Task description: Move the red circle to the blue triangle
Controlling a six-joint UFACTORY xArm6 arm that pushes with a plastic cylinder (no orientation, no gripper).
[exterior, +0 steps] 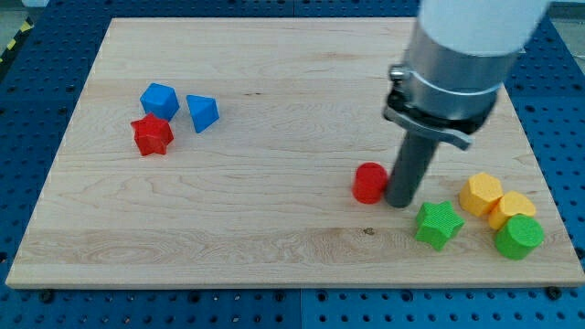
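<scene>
- Camera view: my tip (399,203) stands on the bench (274,110), touching the right side of the red circle (369,183), toward the bench's lower right.
- No fingers on this rod; nothing to part or close.
- Blue triangle (202,112) lies well apart, near the bench's left edge, beside a blue cube (158,100) and red star (152,135).
- Green star (438,224) just beside my tip.

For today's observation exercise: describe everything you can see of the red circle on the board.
The red circle is a small, matte red cylinder, plastic-looking, standing flat on the wooden board, right of centre. My tip sits right against its right side, apparently touching. No other block touches it; the green star lies apart, to its lower right.
</scene>
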